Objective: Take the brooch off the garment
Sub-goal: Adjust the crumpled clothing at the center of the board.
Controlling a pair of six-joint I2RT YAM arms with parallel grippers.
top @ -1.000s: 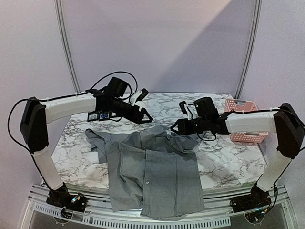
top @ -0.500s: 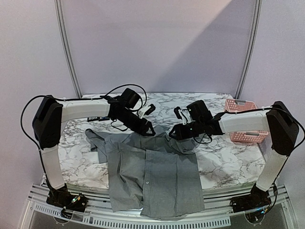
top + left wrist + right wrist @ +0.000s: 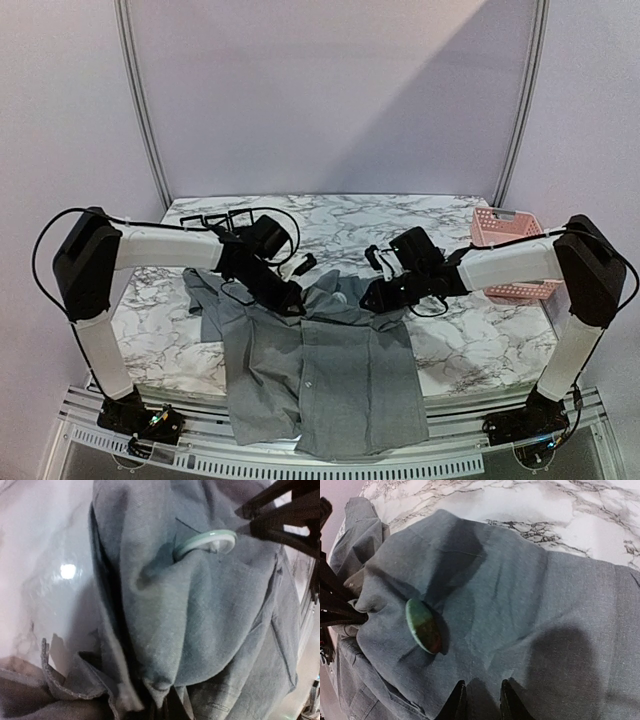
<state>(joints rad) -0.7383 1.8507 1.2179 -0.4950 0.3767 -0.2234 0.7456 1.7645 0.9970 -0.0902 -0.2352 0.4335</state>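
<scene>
The garment (image 3: 330, 370), a grey collared shirt, lies spread over the near part of the table and hangs over the front edge. The brooch (image 3: 423, 626), a green oval with a reddish patch, is pinned near the collar and also shows edge-on as a pale green brooch (image 3: 205, 542). My left gripper (image 3: 290, 297) is shut on a bunched fold of the garment (image 3: 165, 630) to the brooch's left. My right gripper (image 3: 481, 702) rests on the fabric just right of the brooch, its fingers (image 3: 457, 700) a narrow gap apart with flat cloth between them.
A pink basket (image 3: 505, 255) stands at the table's right side behind the right arm. Small black items (image 3: 215, 218) lie at the back left. The marble table (image 3: 470, 340) ends close in front, by the arm bases.
Both arms came down and toward the front onto the shirt's collar area. The left gripper closed on a fold of fabric. The right gripper's jaws narrowed as it settled on the cloth.
</scene>
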